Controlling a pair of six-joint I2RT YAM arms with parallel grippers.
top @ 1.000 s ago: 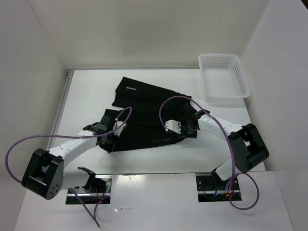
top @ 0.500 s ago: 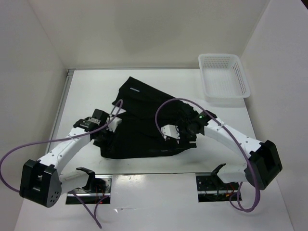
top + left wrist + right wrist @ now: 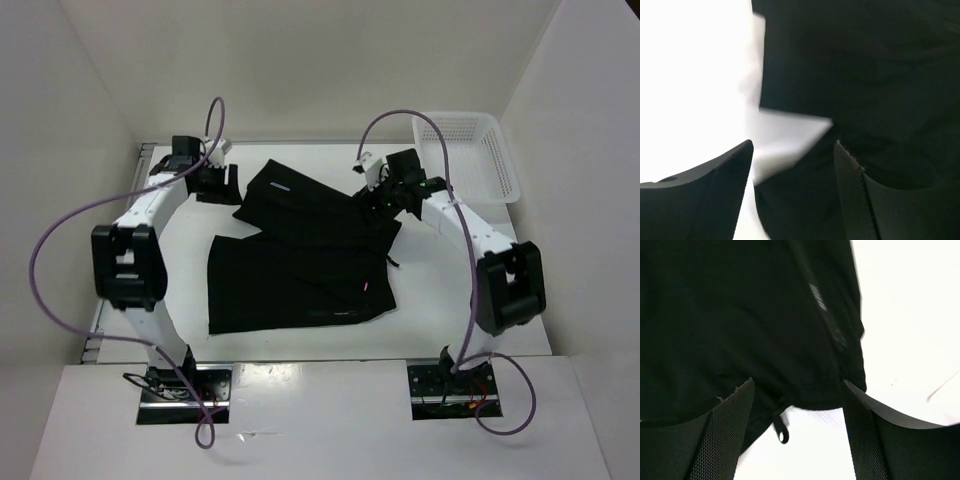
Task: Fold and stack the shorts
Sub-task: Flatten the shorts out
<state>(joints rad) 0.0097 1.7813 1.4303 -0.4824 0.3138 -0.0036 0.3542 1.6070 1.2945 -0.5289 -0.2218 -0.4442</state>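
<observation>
Both arms stretched far forward, left pincer (image 3: 793, 145) and right pincer (image 3: 798, 382) each angled down, jaws apart, empty.

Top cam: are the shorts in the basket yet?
No, the shorts lie spread on the table, apart from the white basket at the far right.

A white mesh basket (image 3: 482, 160) is shown at the far right corner of the white table (image 3: 440, 290), which is enclosed by pale walls (image 3: 300, 60).
</observation>
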